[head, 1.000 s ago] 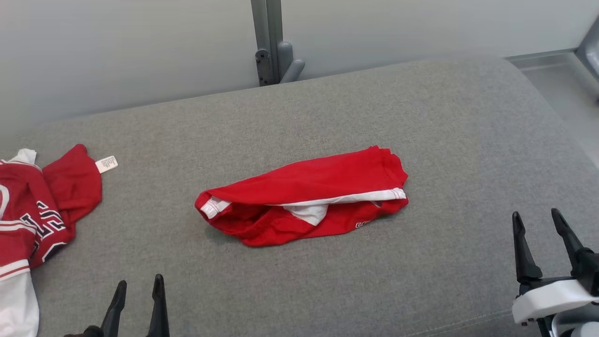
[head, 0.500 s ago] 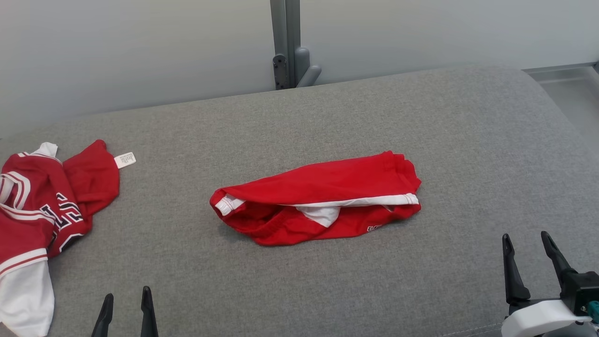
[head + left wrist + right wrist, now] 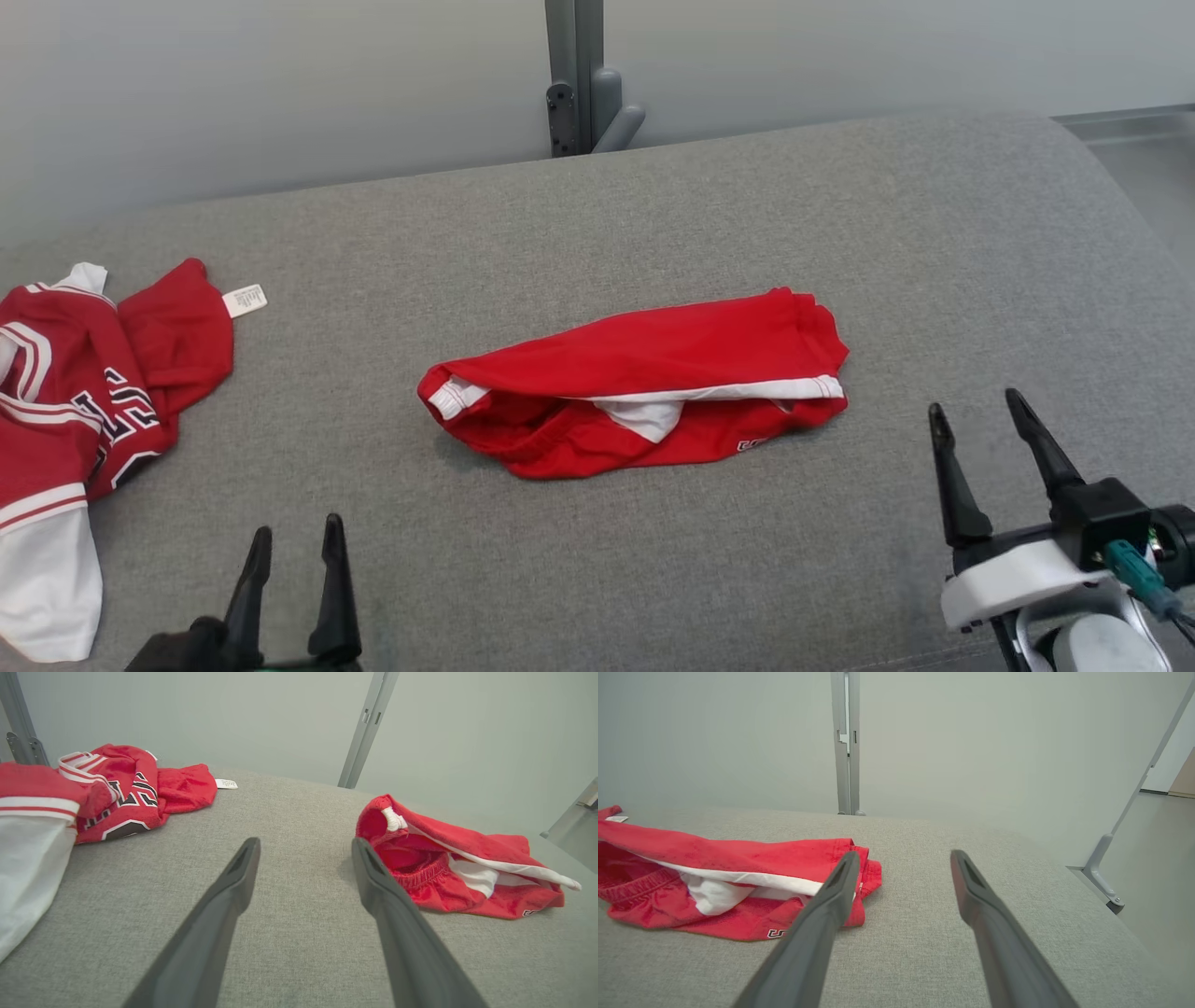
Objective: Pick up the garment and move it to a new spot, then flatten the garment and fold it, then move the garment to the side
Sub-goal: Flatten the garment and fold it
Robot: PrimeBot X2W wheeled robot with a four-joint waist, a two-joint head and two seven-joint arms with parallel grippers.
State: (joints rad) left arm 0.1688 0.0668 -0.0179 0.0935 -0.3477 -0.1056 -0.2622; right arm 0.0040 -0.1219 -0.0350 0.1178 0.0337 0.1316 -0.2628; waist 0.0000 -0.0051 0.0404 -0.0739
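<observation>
On cushion, garment bunched, logo half hidden

Grey fabric cushion: red shorts centre, red-white jersey crumpled at left edge.

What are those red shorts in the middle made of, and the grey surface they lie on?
The red shorts look like soft knit fabric, matte and fuzzy, perhaps cotton or fleece: they slump in limp, crumpled folds. The grey surface looks like woven upholstery cloth over padding: flecked weave, rounded edge.
</observation>
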